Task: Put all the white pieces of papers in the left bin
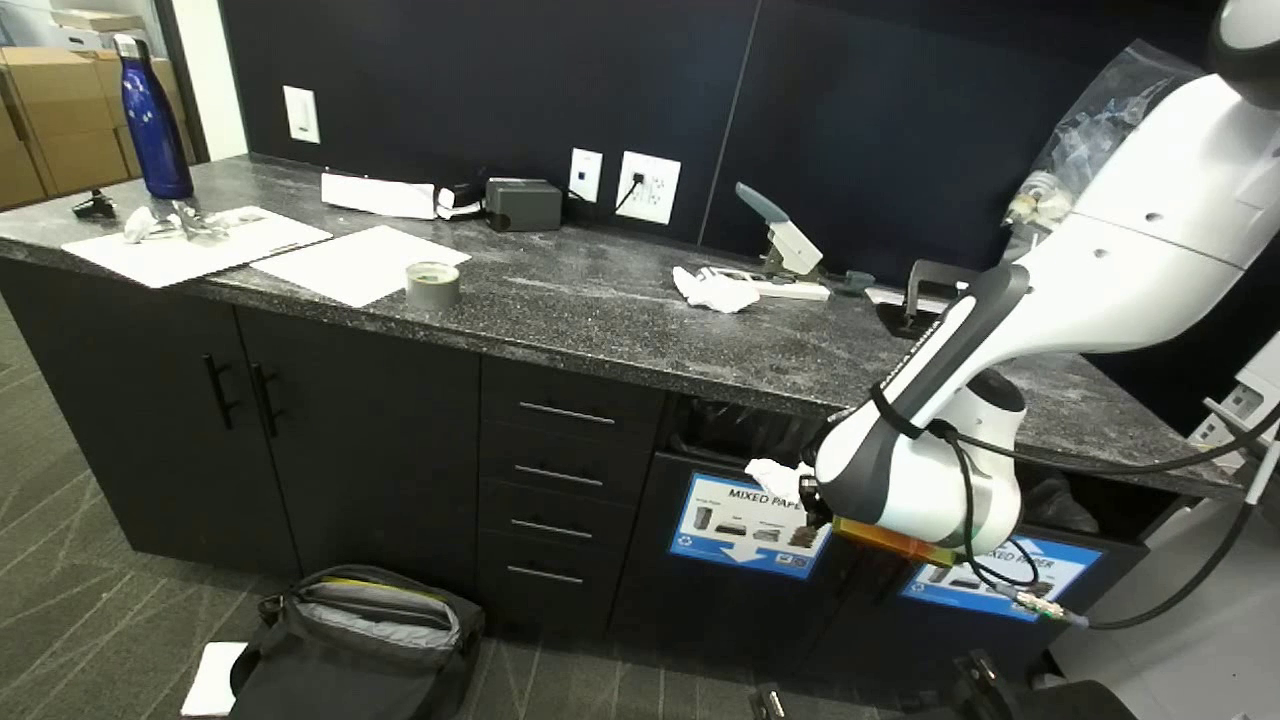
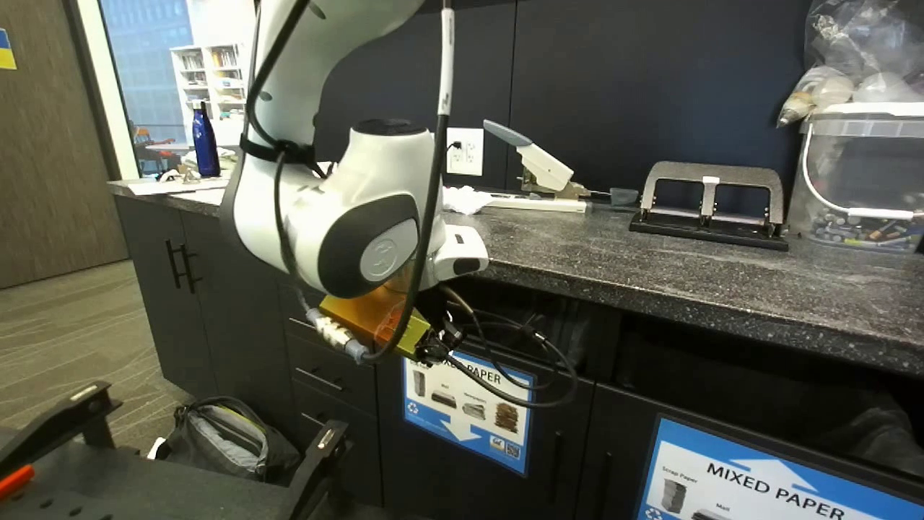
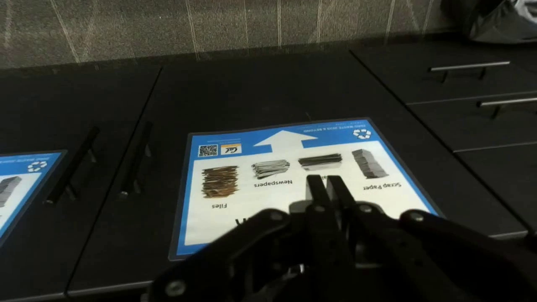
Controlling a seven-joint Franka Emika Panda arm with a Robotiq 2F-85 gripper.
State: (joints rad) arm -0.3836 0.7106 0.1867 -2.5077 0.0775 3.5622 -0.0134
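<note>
My gripper (image 3: 325,178) is shut in front of the left bin's MIXED PAPER sign (image 3: 268,184); its fingertips nearly meet, with nothing visible between them. A white crumpled paper (image 1: 772,480) shows beside the gripper at the top edge of the left bin (image 1: 700,610); whether the gripper touches it cannot be made out. On the counter, another crumpled white paper (image 1: 715,290) lies by the stapler in both exterior views. At the counter's far end, a white scrap (image 1: 140,225) rests on a flat white sheet (image 1: 200,250), with a second sheet (image 1: 360,262) alongside.
The twin bin's sign (image 2: 758,477) sits beside the left bin. The stapler (image 1: 790,245), hole punch (image 2: 707,206), tape roll (image 1: 432,287) and blue bottle (image 1: 155,125) stand on the counter. A bag (image 1: 370,640) lies on the floor. The counter edge (image 2: 686,296) overhangs the bins.
</note>
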